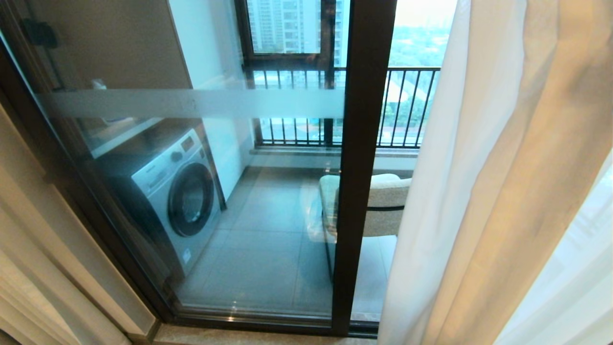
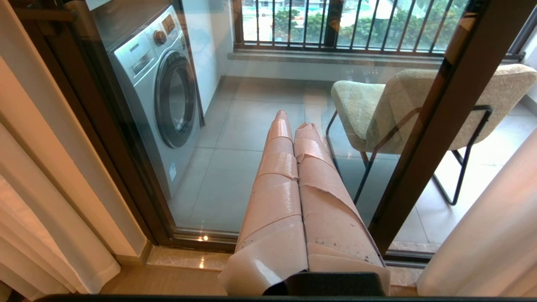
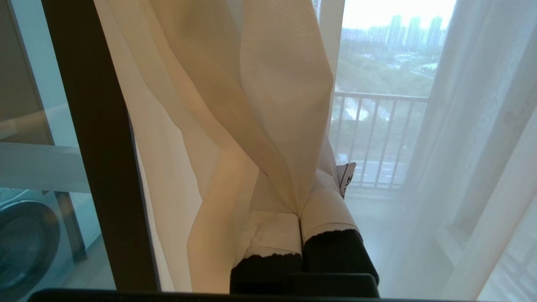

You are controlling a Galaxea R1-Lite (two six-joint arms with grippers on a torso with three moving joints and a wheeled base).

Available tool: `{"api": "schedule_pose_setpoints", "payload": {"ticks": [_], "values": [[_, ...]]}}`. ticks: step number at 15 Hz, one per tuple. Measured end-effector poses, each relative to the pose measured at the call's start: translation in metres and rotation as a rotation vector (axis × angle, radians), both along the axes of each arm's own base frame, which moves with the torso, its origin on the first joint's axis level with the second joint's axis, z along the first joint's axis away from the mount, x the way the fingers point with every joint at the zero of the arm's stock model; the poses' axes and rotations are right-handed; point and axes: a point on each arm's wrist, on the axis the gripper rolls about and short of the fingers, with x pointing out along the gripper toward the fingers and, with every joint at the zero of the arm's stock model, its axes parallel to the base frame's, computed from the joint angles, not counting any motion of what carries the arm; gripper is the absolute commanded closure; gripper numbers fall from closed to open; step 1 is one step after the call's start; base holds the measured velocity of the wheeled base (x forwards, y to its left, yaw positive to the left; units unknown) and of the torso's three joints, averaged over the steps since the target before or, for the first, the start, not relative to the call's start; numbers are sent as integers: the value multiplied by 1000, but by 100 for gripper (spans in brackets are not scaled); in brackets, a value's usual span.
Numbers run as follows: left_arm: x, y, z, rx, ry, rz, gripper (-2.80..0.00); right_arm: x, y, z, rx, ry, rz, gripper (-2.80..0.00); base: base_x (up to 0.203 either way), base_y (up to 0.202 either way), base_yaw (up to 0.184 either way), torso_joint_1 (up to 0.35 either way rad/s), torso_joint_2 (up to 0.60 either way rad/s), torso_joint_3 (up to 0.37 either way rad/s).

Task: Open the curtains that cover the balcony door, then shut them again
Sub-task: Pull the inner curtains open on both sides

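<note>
Curtains (image 1: 503, 182) bunched at right of balcony door (image 1: 359, 167), cream fold pinched in my right pincer (image 3: 300, 216), sheer just beside it, glass bare to left, washing machine (image 1: 175, 196) and chair (image 1: 378, 201) beyond, my left pincer (image 2: 293, 126) pressed together, holding nothing.

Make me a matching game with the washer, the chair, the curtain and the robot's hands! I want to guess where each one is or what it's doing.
Things:
1. washer
2. chair
3. curtain
4. left hand

States or places:
A. pinched in the right hand
B. shut and empty, pointing at the door glass
C. on the balcony, partly behind the dark door frame
D. on the balcony's left side, round door shut

Pairs: 1-D, 2-C, 3-A, 4-B
</note>
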Motion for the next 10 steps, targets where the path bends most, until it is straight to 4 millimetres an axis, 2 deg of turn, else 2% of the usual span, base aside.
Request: {"api": "schedule_pose_setpoints", "payload": {"ticks": [10], "values": [[0, 0, 0, 0, 0, 0, 0, 13, 1, -14, 33, 57, 16, 0, 0, 0, 0, 0, 0, 0]]}}
